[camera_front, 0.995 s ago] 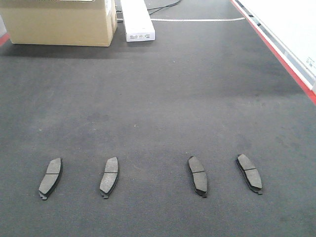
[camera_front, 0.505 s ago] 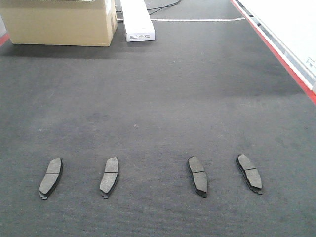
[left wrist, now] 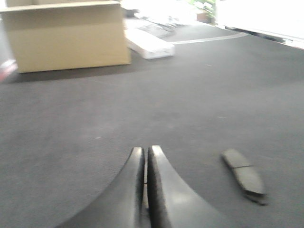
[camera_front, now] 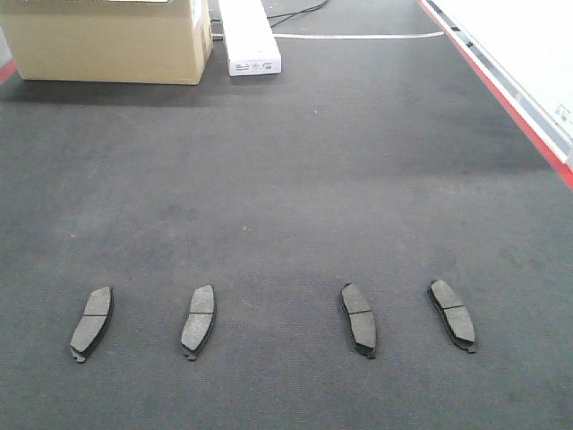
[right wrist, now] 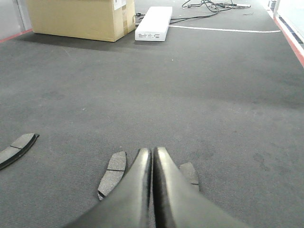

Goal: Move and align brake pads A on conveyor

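The left gripper (left wrist: 145,154) has its fingers pressed together with nothing between them, and it is held well above the belt, tips pointing toward the far edge of the conveyor (left wrist: 199,85). One pad lies below it on the belt, apart from the fingers. The right gripper (right wrist: 153,154) is likewise closed and empty, set high above the belt; two pads show below its fingertips, one on each side, neither visibly touched, and a third shows at the left edge of that view.

In the front view neither arm appears. The brake pads A (camera_front: 199,319) lie flat in a row of four along the near edge of the conveyor — two toward the near-left corner leaning one way, two toward the near-right corner leaning the other. A cardboard box (camera_front: 107,40) and a white case (camera_front: 247,36) stand at the far edge, and the red stripe (camera_front: 501,98) runs down the right edge.

Judged step: approach, before any grasp — no pad is held. The next move calls for opening one gripper, centring it over the nearest pad, and descending to grip across the pad's narrow width. Since the pads are thin and flat, the fingertips would likely need to reach almost to the belt.
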### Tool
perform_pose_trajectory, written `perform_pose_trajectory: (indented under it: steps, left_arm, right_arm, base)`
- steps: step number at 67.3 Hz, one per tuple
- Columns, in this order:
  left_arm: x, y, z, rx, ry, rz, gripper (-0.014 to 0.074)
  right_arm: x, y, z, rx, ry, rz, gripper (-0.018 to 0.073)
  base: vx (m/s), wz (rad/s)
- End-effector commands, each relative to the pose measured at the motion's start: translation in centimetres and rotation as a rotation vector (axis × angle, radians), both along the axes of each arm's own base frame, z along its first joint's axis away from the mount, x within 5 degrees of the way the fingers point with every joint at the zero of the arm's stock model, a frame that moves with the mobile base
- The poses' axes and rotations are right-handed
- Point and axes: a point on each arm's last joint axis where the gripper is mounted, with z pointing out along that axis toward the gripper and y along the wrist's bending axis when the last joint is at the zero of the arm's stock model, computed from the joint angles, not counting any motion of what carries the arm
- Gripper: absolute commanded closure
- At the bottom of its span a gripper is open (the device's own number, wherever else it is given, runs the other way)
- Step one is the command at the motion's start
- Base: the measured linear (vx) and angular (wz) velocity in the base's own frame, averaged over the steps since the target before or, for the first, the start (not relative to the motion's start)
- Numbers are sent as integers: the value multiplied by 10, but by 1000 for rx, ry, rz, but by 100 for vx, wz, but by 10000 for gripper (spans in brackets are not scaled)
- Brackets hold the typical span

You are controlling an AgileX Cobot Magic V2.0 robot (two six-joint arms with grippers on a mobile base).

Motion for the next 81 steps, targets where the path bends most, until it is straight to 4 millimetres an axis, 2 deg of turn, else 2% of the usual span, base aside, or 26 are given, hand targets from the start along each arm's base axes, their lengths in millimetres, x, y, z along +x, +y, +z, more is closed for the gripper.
perform_pose_trajectory:
  steps: [1,4,10,81]
  left_arm:
    - [-4,1,-3,-18,-153,23,603]
    - [-5,2,-11,-24,-140,26,603]
    - [-4,2,-15,-19,-82,32,603]
    - [-4,2,-15,-28,-84,32,603]
  right_arm:
    - [1,1,14,11,-80,15,571]
    - [1,2,14,9,-79,15,571]
    - [1,1,13,9,-77,14,571]
    - [1,1,13,8,-75,13,571]
  base:
    - [0,0]
    - [0,0]
    - [0,0]
    - [0,0]
